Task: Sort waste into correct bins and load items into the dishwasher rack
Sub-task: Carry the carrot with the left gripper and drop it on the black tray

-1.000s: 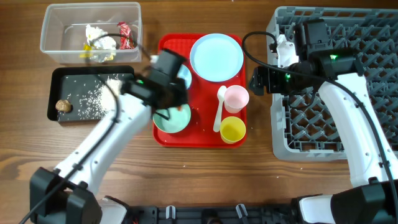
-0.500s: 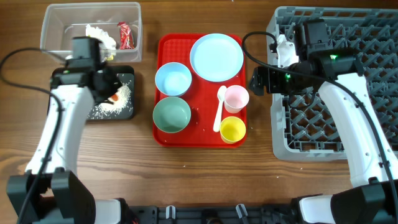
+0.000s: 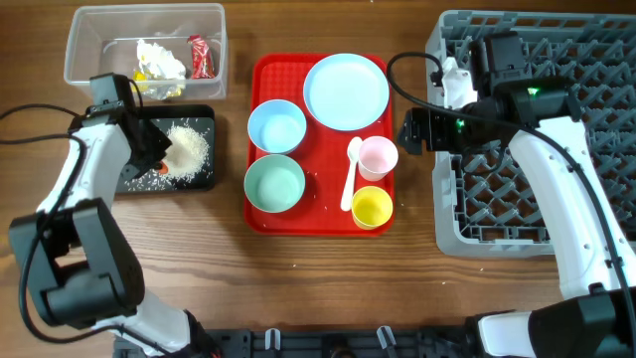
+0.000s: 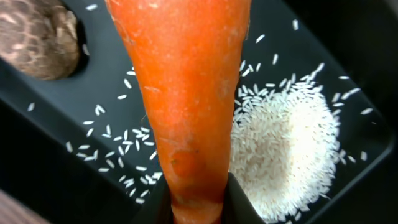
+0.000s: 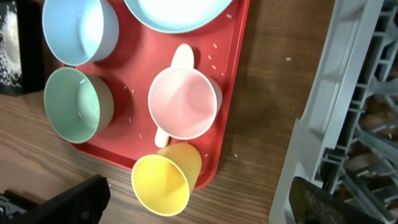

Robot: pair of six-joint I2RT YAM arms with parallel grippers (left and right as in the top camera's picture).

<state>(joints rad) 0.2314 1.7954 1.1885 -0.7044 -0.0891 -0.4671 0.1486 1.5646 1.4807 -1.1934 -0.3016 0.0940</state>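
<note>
Red tray [image 5: 134,68] on a wooden table [image 5: 267,81]. It carries a plate [image 5: 177,12] at the top edge, a blue bowl [image 5: 81,28], a green bowl [image 5: 74,104] below it, a pink cup [image 5: 183,102] at centre and a yellow cup [image 5: 165,180] nearest the lens. A spoon [image 5: 182,56] lies partly hidden by the pink cup. The rack [image 5: 348,93] fills the right side. A black tray [image 5: 18,81] holding rice [image 5: 5,40] shows at the left edge. The right gripper [image 5: 196,193] is empty, its dark fingers [image 5: 68,202] wide apart in the bottom corners.
</note>
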